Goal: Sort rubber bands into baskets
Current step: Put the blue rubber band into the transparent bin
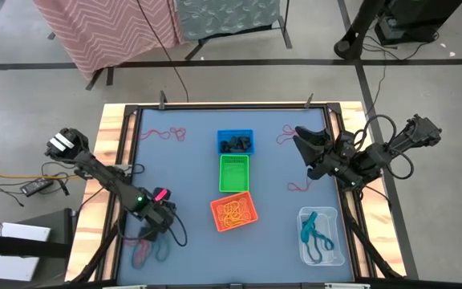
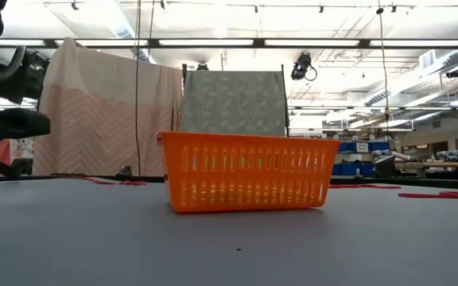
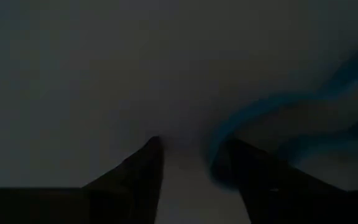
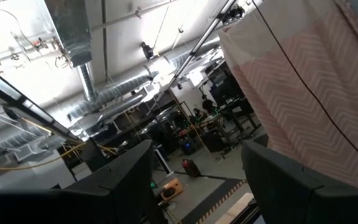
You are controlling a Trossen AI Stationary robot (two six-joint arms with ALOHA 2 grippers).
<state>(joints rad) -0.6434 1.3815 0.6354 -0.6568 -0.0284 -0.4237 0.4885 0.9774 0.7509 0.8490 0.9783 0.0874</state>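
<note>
My left gripper (image 1: 157, 233) points down at the table's near left, low over a small heap of red and teal rubber bands (image 1: 149, 250). In its wrist view it (image 3: 188, 146) is open, with bare table in the gap and a teal band (image 3: 247, 112) curving round one fingertip (image 3: 232, 152). My right gripper (image 1: 305, 143) waits raised at the far right, open (image 4: 197, 149) and holding nothing. A column at the table's middle holds the blue basket (image 1: 235, 142) with black bands, the green basket (image 1: 233, 172) and the orange basket (image 1: 233, 213) with yellow-orange bands. The clear tub (image 1: 322, 235) holds teal bands. My left gripper comes at the teal band from above, fingers pointing down. The band's curve (image 3: 219, 134) lies right beside the inner side of one fingertip. The view is too dark to say whether finger and band touch. The band lies flat on the table.
Loose red bands lie at the far left (image 1: 171, 132), the far right (image 1: 285, 135) and the right (image 1: 297, 187) of the blue mat. The orange basket (image 2: 245, 181) fills the middle of the low view. A raised black frame (image 1: 111, 160) borders the mat.
</note>
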